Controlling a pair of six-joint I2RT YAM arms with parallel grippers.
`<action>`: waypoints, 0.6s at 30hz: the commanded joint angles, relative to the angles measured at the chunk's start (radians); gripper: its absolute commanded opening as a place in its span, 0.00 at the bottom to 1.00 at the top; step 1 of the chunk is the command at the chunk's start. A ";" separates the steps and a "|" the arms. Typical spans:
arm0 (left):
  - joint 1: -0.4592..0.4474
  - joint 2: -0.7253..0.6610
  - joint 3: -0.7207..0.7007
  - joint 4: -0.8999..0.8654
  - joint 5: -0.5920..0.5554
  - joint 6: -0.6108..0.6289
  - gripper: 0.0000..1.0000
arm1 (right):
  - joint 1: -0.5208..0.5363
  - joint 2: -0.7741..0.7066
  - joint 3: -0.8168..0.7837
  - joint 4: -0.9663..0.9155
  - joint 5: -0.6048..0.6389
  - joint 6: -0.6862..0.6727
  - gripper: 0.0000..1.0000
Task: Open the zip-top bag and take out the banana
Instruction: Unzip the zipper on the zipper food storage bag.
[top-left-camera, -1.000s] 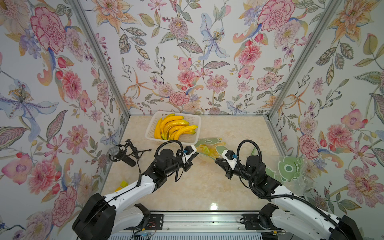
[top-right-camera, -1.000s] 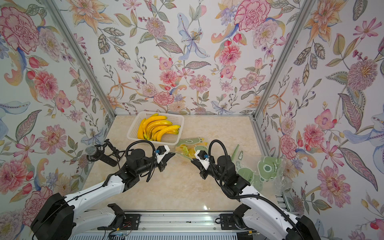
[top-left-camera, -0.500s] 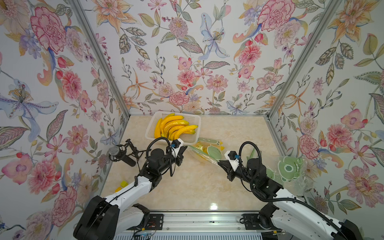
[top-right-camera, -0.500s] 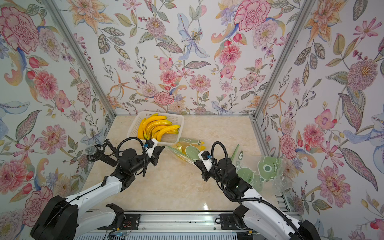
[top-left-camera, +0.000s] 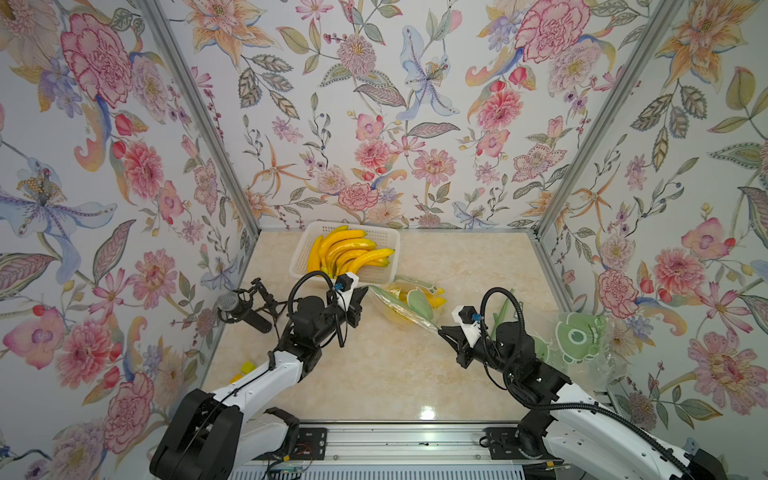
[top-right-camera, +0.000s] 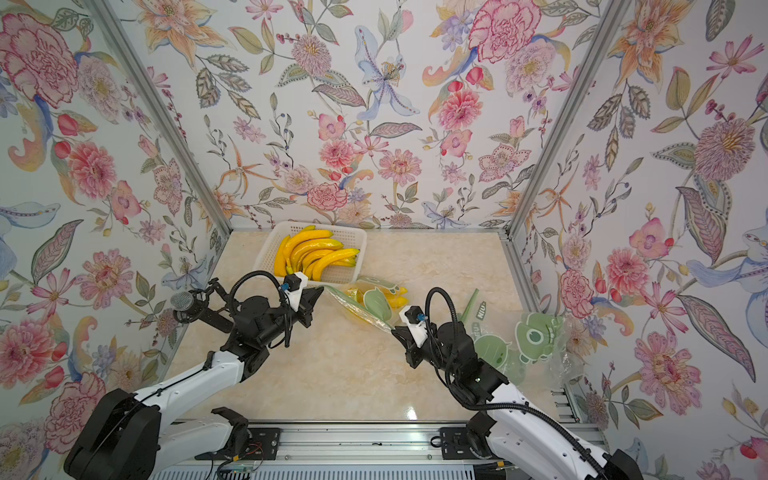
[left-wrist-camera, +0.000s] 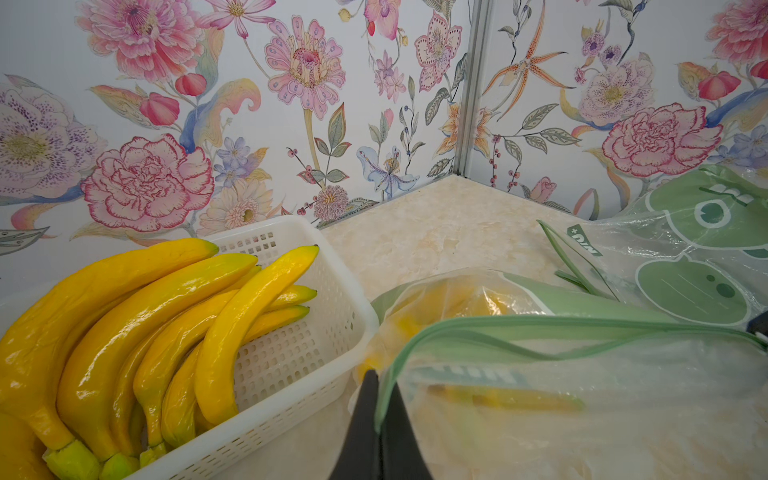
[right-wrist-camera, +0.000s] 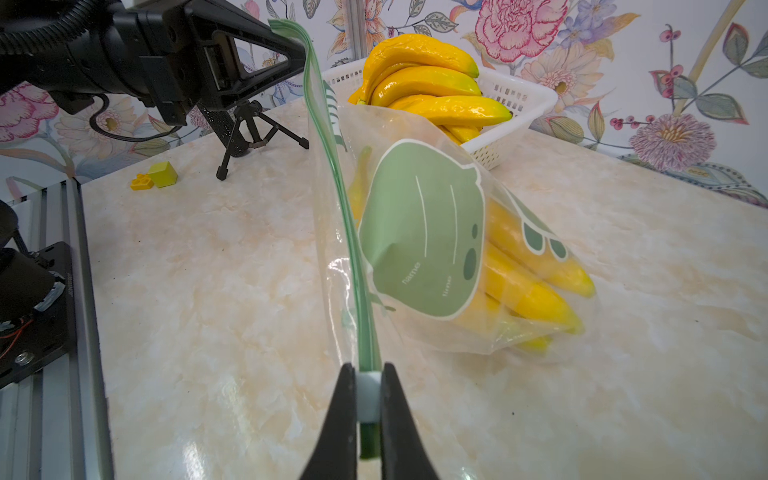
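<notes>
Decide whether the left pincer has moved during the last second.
Yes. The left pincer has shifted toward the white plastic mesh basket, its tip now beside the basket's near rim, drawing the clear zip-top bag's green edge along.

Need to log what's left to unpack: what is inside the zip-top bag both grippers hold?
Yellow bananas lie side by side inside the zip-top bag. Its green printed label covers much of them, so the exact count cannot be seen.
</notes>
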 joint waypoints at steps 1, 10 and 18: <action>0.025 0.003 -0.013 0.065 -0.044 -0.027 0.00 | 0.006 -0.002 0.040 -0.037 0.016 0.022 0.03; -0.068 -0.007 0.010 -0.049 0.009 0.094 0.01 | 0.007 0.074 0.241 -0.097 -0.019 0.014 0.23; -0.126 -0.011 0.000 -0.061 0.012 0.114 0.02 | 0.016 0.265 0.363 -0.126 -0.069 -0.030 0.30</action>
